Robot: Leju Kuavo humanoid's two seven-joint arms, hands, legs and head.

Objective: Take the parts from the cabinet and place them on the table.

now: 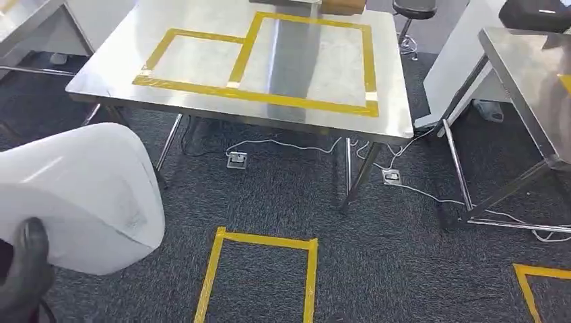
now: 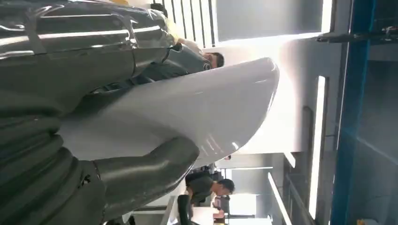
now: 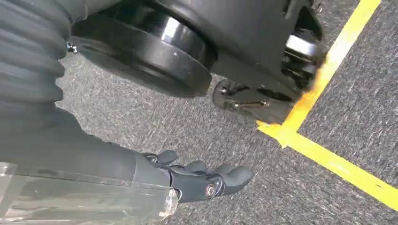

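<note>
Left hand (image 2: 94,154) gripped white part (image 1: 81,195), carried short of table (image 1: 121,74); right hand (image 3: 197,180) hung with nothing held, fingers loosely apart. Placement remained.

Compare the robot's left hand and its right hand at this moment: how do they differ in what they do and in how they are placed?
The left hand grips a large white part, thumb against its smooth curved surface; the right hand holds nothing. The left hand is raised beside the steel table, whereas the right hand hangs low over the grey carpet, near a yellow tape line. Both hands are dark grey.
</note>
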